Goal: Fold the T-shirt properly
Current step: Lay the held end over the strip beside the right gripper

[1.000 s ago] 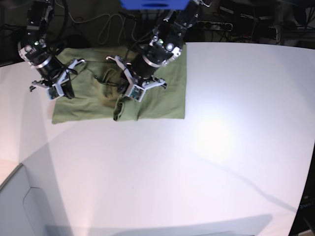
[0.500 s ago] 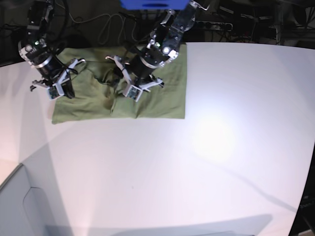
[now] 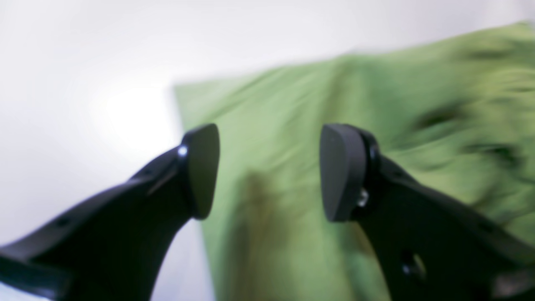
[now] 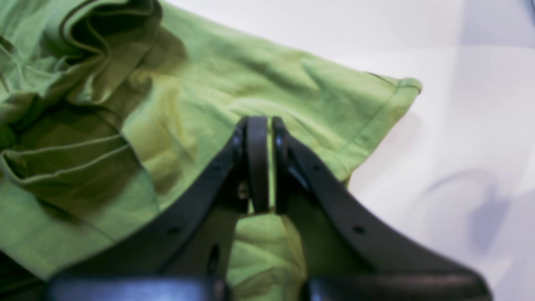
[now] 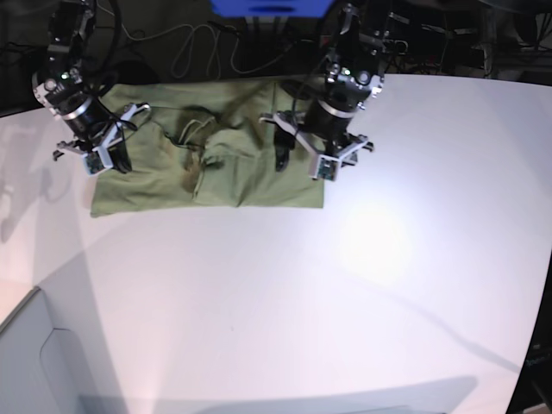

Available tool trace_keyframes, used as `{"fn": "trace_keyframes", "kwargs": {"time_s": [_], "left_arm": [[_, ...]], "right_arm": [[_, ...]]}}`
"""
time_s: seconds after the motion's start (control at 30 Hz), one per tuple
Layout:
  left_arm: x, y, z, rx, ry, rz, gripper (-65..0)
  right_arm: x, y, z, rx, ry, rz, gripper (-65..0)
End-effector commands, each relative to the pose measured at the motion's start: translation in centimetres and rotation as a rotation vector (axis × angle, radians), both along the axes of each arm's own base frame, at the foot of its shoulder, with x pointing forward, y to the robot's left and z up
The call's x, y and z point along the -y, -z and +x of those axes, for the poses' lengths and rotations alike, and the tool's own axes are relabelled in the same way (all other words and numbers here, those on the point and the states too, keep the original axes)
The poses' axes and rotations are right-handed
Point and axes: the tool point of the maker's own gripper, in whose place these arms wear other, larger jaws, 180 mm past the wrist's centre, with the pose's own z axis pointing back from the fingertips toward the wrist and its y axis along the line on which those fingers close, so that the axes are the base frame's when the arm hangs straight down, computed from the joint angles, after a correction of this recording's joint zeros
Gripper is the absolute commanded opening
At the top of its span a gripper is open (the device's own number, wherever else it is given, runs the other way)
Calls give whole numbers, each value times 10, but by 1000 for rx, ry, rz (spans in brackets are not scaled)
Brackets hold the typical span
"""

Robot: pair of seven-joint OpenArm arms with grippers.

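Observation:
The olive-green T-shirt lies spread and wrinkled at the back of the white table, with bunched folds near its middle. My left gripper hovers over the shirt's right edge, open, and nothing lies between its pads. The T-shirt under it is blurred. My right gripper sits at the shirt's left edge beside a sleeve. It is shut, and a thin strip of green cloth shows between the pads.
Cables and dark equipment sit beyond the table's back edge, and a blue object hangs at the top centre. A grey surface adjoins the table's front left corner.
My left gripper opened, let go of the fold at the shirt's middle and swung right to the shirt's right edge. The right gripper has not moved.

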Motion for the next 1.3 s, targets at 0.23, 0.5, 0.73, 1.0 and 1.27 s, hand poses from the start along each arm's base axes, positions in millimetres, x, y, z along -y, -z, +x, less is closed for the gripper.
{"fn": "trace_keyframes", "kwargs": {"time_s": [0.23,0.5,0.73,1.0,1.27], "left_arm": [[42,7,-20,-58,79,-134,-284],[103,-1,-52,-71,273,-186,-284],[131,-14,-71,-41,436,-193,-284],[45,-14,-20,-43,112,-243,-283],[32,18,-20,-147,51,-296,-283]], "right_arm": [[-2,-14,7,52,-15,10,-645],[0,-13,6,47,-18,4,-645],[0,-13,5,47,-18,2,-645],[-2,-21,8,69,-27,-5,-645],[-4,-20,7,66,-25,2,-645]]}}
